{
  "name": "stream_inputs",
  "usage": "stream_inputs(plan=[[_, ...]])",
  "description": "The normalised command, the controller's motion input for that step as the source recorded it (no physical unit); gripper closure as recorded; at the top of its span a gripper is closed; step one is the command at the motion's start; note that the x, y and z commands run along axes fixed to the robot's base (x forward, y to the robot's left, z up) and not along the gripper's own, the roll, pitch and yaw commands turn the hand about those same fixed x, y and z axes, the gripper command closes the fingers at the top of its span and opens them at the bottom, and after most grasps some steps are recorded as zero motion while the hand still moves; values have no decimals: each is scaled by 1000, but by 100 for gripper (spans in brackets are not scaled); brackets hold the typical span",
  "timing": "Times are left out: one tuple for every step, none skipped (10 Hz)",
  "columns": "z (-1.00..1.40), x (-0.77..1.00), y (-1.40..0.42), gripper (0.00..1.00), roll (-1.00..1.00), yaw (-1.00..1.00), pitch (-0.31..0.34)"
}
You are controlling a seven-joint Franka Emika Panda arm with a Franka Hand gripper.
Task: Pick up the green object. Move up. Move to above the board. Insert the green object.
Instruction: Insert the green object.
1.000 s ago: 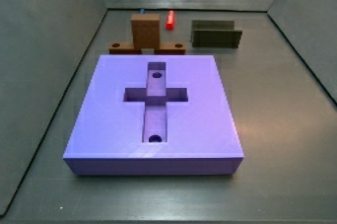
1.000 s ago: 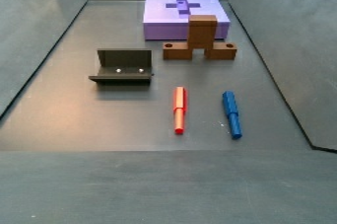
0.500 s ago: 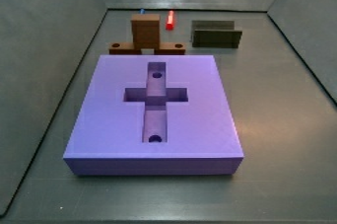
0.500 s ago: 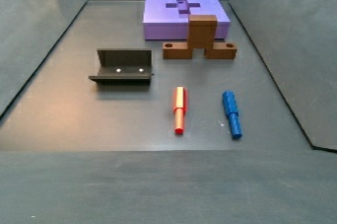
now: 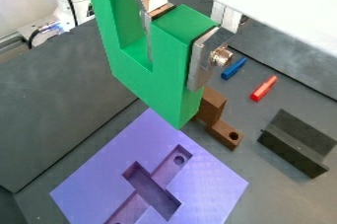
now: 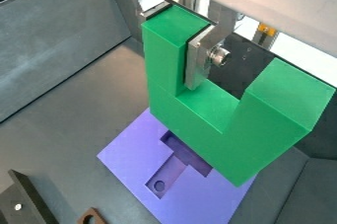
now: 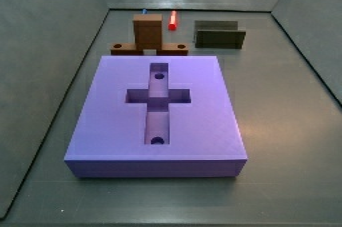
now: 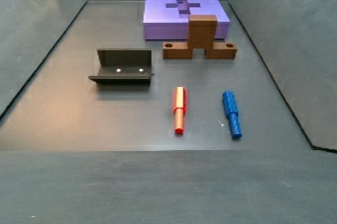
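Note:
The green object [image 5: 148, 65] is a bright green U-shaped piece, seen close up in both wrist views [image 6: 224, 119]. My gripper [image 5: 178, 50] is shut on one of its thick legs, a silver finger plate [image 5: 200, 65] pressed on its side; the same grip shows in a wrist view [image 6: 171, 50]. The piece hangs high above the lavender-purple board [image 5: 218, 184], whose cross-shaped recess lies below it [image 6: 132, 149]. Both side views show the board [image 7: 201, 91] [image 8: 158, 26] lying flat on the floor. The gripper and the green object are out of both side views.
A brown block [image 8: 200, 38] [image 7: 146, 33] stands a little way off the board's end [image 5: 215, 119]. A red pin [image 8: 180, 109] and a blue pin [image 8: 232, 113] lie on the floor. The dark fixture [image 8: 121, 67] [image 7: 221, 35] stands apart. Grey walls ring the floor.

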Motion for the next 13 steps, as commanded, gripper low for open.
stream_inputs(plan=[[-1000, 0, -109, 100, 77, 0, -123], [-1000, 40, -160, 100, 0, 0, -110], [-946, 177, -166, 100, -39, 9, -143], [-1000, 260, -211, 100, 0, 0, -124], [-1000, 351, -246, 100, 84, 0, -69], [-957, 391, -214, 100, 133, 89, -63], [-894, 403, -229, 100, 166, 143, -44], [-840, 414, -231, 100, 200, 126, -14], [-846, 371, -257, 100, 201, 106, -4], [-857, 97, -171, 100, 171, 51, -14], [-620, 71, -114, 100, 96, 14, 0], [-563, 0, -111, 100, 59, 0, 0], [-529, -77, -160, 100, 0, 94, -4]])
